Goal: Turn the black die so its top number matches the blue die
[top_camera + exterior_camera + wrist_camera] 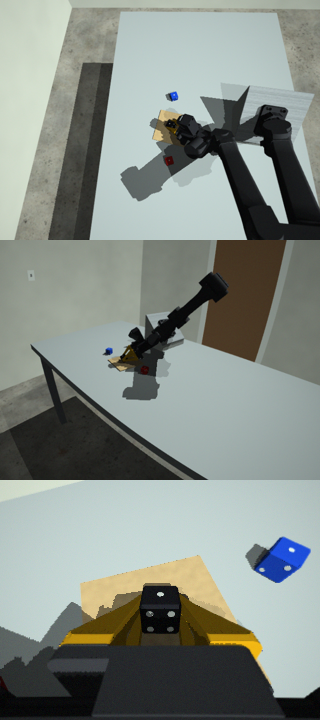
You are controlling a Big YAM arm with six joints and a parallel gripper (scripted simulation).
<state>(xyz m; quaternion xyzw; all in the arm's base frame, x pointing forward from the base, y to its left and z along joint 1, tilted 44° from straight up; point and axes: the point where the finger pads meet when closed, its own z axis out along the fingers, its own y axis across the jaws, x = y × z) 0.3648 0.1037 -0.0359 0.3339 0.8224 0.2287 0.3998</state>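
Note:
The black die (160, 609) sits between my yellow fingers over the tan mat. In the wrist view its far face shows one pip and the face toward the camera shows four. My gripper (171, 126) is shut on the black die (170, 124), low over the mat (165, 126); I cannot tell whether the die touches the mat. The blue die (173, 96) lies on the table beyond the mat and shows one pip on top; it also shows in the wrist view (281, 560). In the exterior view the gripper (127, 355) is over the mat (121, 363).
A red die (169, 160) lies on the table near the mat's front side, also in the exterior view (144, 369). A grey block (271, 113) carrying the arm's base stands at the right. The blue die (108, 351) is behind the mat.

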